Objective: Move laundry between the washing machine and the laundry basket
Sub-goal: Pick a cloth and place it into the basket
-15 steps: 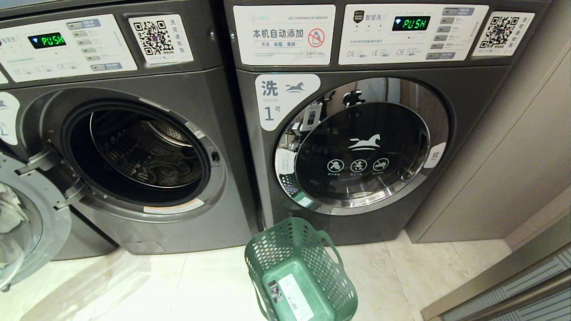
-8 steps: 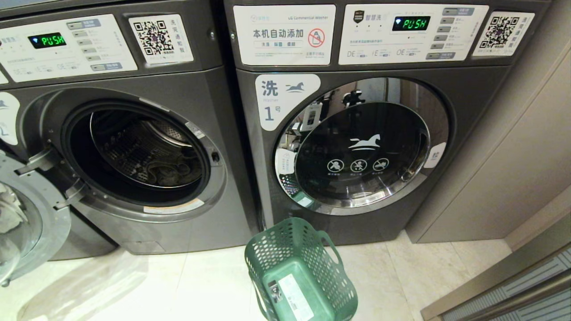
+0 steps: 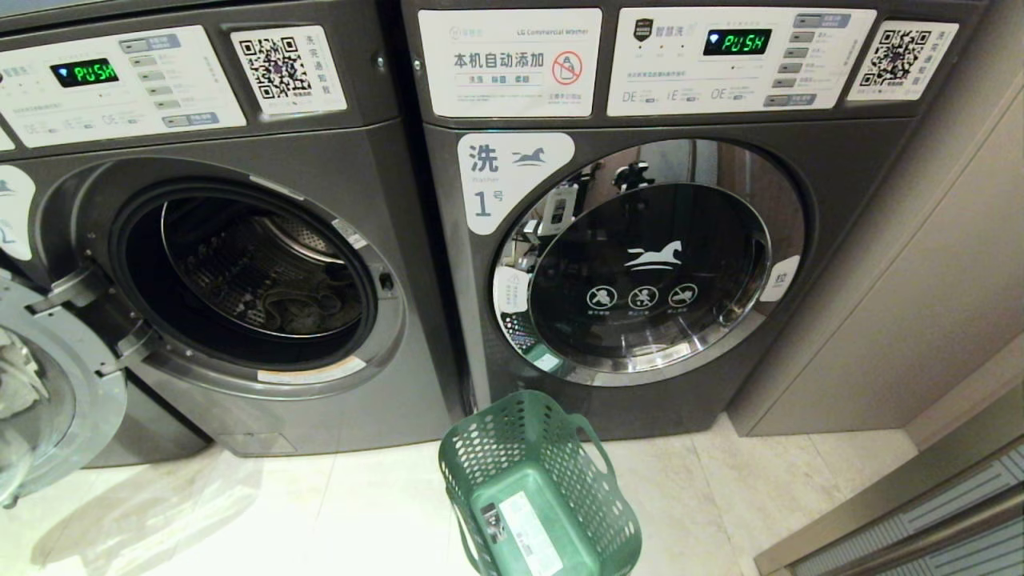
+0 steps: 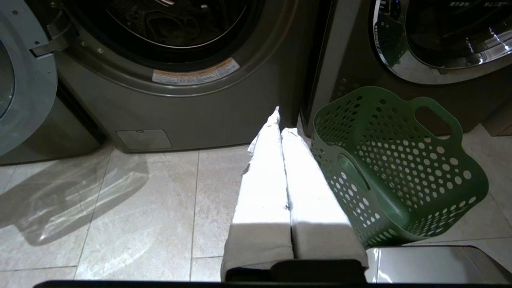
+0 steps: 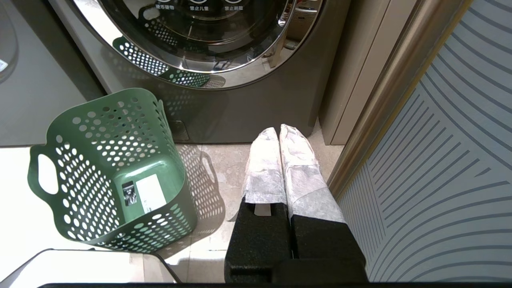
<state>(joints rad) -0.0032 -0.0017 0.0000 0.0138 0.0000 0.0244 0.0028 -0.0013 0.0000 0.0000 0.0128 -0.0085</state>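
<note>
A: Entry. Left washing machine (image 3: 240,272), door (image 3: 56,384) swung out toward the robot's left, drum exposed. Right washing machine (image 3: 648,256) door closed. Where's the load?

B: A dark garment (image 3: 308,308) lies low in the open drum, also seen in the left wrist view (image 4: 172,24). Crumpled, folds looping over one another. The green laundry basket (image 3: 480,448) stands on the floor tiles (image 3: 320,512) between the two machines, just in front of them; nothing in it but a label on the bottom.

A: Tools?

B: Left gripper (image 4: 280,124) hangs low above the tiles just beside the basket, wrapped fingers (image 4: 264,184) pressed together, nothing between them. Right gripper (image 5: 278,130) likewise closed and bare, near the right machine's foot, on the basket's other side. Neither arm shows in the head view.

A: Handling estimate for the cloth?

B: Judgement only: soft, limp, probably light; if damp it would be heavier and cling to the perforated drum wall. It won't hold shape, so a pinch gets one layer and the rest trails. Best bet is a raised fold at the top of the heap, jaws spread wide first, biting deep into the bunch

A: Risks?

B: Trailing fabric snagging on the door gasket, or draping over the basket rim instead of dropping in
</note>
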